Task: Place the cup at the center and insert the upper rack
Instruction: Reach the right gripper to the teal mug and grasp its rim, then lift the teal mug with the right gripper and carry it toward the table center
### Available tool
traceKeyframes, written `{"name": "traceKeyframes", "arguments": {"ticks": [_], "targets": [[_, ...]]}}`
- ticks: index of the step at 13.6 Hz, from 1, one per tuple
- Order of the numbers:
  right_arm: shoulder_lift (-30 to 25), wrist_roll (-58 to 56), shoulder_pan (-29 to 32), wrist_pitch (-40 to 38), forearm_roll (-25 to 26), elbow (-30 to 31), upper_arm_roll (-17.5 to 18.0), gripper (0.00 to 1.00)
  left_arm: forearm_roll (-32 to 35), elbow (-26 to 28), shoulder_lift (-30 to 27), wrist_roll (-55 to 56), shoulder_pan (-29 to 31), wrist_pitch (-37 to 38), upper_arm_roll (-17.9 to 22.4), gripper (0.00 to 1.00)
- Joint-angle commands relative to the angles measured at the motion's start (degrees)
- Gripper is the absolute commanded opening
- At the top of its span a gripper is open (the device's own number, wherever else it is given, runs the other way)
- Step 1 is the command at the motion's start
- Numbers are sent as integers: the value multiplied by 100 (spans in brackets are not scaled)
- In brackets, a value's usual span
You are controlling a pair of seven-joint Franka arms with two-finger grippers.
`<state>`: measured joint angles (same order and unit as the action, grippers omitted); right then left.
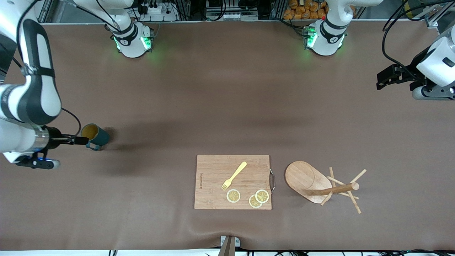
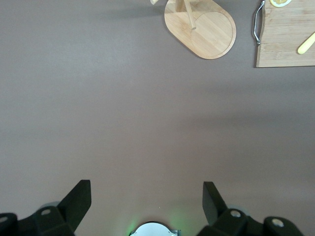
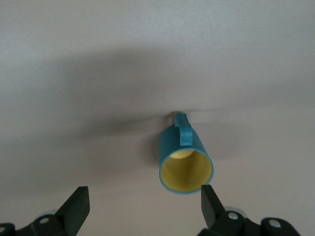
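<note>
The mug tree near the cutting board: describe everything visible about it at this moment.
The mug tree is light wood, bamboo by its look, with an oval flat base, a round central post and several thin angled pegs near the post's end. It stands upright on the brown table mat, base flat and post pointing up, pegs splayed in the air. It sits beside the cutting board, close to the board's metal handle but apart from it. No gripper touches it.
</note>
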<state>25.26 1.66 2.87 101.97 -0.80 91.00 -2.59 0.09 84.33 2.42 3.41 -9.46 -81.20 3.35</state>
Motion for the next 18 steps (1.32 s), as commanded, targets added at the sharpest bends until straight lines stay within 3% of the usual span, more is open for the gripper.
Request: {"name": "traceKeyframes", "arguments": {"ticks": [1, 13, 18], "targets": [[-127, -34, 65, 358, 80, 410, 57, 100, 62, -4, 13, 37, 6, -45, -10, 100], [-162, -34, 135, 1712, 63, 2009, 57, 100, 53, -13, 92, 45, -21, -54, -19, 100], [-153, -34, 161, 1668, 63, 2027, 57, 50, 53, -22, 57, 46, -12, -45, -19, 100]]}}
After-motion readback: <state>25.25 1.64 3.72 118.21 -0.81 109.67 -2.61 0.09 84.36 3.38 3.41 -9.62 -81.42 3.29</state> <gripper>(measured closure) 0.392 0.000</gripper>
